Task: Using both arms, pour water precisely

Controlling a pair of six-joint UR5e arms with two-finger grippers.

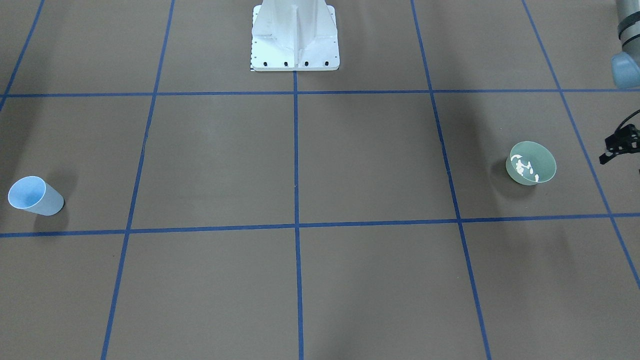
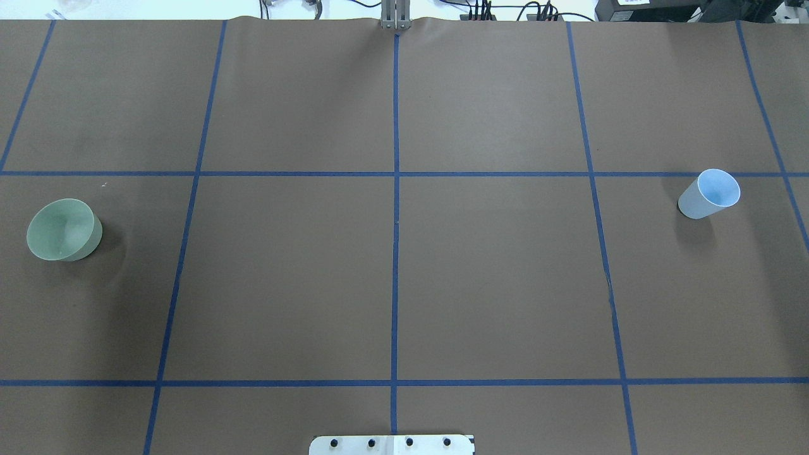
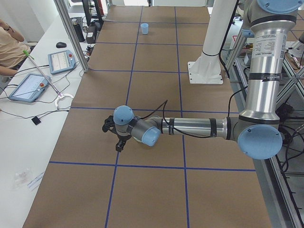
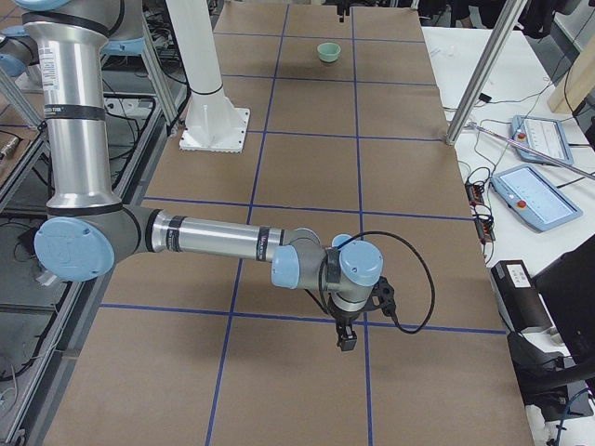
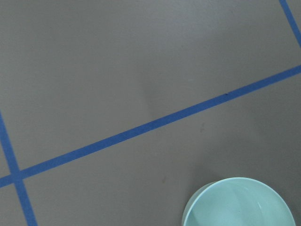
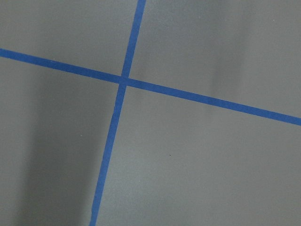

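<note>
Exterior front-facing crops the left end effector (image 1: 614,147); for it and the right end effector (image 4: 346,340), openness cannot be told.

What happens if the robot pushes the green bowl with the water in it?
The green bowl looks like thin plastic, so it would probably slide easily. Its top is wide open, so the water could slosh out if jerked. Its narrower bottom might let it tip.

**The bowl (image 2: 63,230) left, the cup (image 2: 708,194) right**

We find the bowl on the table (image 2: 392,284) at the robot's left and the cup at its right. The pedestal (image 1: 295,40) stands midway, at the robot's edge. The water (image 1: 524,167) lies in the bowl.
</note>
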